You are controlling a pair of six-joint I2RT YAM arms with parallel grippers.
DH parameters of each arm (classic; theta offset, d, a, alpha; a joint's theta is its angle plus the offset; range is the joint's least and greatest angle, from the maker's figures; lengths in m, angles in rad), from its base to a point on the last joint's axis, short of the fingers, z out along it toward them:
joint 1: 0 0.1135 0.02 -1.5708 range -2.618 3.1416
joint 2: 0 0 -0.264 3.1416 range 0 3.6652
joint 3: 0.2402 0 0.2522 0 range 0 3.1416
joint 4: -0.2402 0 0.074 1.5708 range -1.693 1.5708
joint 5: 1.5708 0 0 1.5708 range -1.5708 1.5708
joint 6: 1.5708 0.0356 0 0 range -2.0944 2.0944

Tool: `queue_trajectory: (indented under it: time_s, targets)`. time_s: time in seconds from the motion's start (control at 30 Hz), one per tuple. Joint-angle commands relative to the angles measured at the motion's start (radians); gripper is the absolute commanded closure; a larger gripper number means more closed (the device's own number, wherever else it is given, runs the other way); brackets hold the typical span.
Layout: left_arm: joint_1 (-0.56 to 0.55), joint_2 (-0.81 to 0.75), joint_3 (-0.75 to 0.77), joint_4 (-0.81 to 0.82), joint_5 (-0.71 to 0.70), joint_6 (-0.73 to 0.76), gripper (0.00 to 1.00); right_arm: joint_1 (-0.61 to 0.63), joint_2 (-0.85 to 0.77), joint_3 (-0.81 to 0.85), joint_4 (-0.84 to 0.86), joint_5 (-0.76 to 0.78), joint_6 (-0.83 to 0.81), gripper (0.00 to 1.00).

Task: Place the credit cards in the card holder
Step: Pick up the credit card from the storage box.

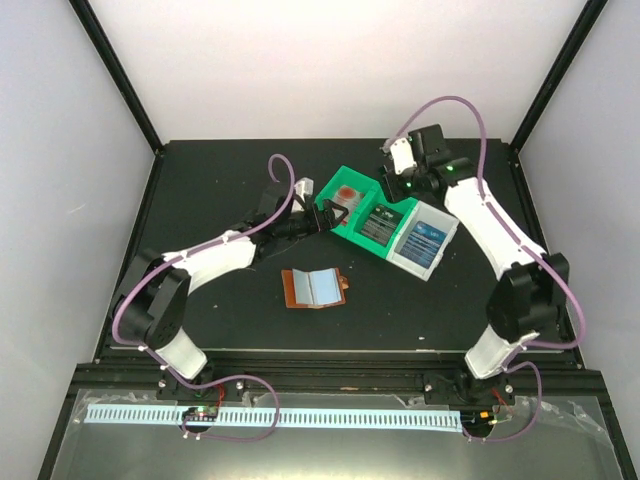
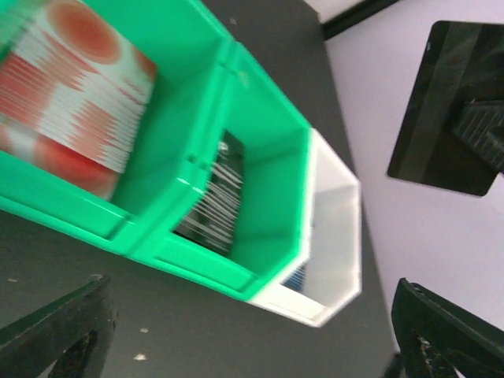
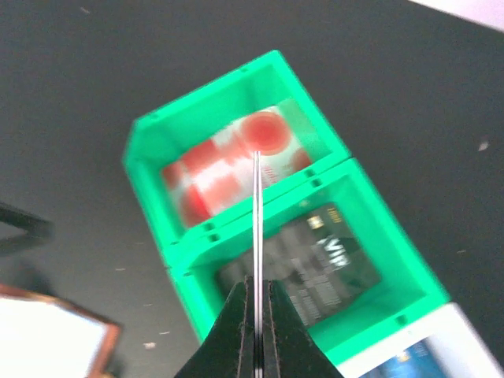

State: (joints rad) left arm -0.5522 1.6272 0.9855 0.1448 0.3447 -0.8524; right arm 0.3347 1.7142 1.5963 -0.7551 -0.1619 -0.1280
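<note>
Between the closed fingers of the right gripper (image 3: 257,295), a dark card (image 2: 441,106) is clamped by one edge. In the right wrist view only its thin edge is seen, standing upright. Below this gripper, three bins are set touching in a row on the black table (image 1: 220,180). Directly beneath the held card lies the shared wall of two green bins. The first green bin (image 3: 150,150) holds red cards (image 3: 228,169), and the second green bin (image 3: 394,276) holds dark cards (image 3: 323,264) with light print. On the far side of the second green bin from the first, a white bin (image 1: 440,262) containing blue cards (image 1: 422,240) is joined to it. The held card is kept above the bins, apart from them.

The left gripper (image 1: 322,216) is spread wide, and nothing is held between its fingers (image 2: 67,331). It is positioned low at the outer wall of the first green bin, with the row of bins just ahead of its fingertips. Whether the bin is touched cannot be told.

The card holder (image 1: 315,288) is laid open and flat on the table, behind the left gripper toward the arm bases and well apart from the right gripper. Its brown edge and pale inner face are turned upward.
</note>
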Motion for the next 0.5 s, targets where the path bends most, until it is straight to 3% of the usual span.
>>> queue_trajectory:
  time_s: [0.0,0.33,0.47]
  targets:
    - [-0.031,-0.057,-0.02,0.119,0.145,0.021,0.01,-0.009,-0.147,-0.134,0.181,-0.232,0.349,0.99]
    - [-0.128,-0.078,-0.045,0.315,0.291,-0.187,0.02,-0.012,-0.405,-0.499,0.512,-0.56,0.809,0.99]
    - [-0.159,-0.095,-0.102,0.43,0.283,-0.307,0.13,-0.013,-0.448,-0.609,0.637,-0.716,0.936,0.99]
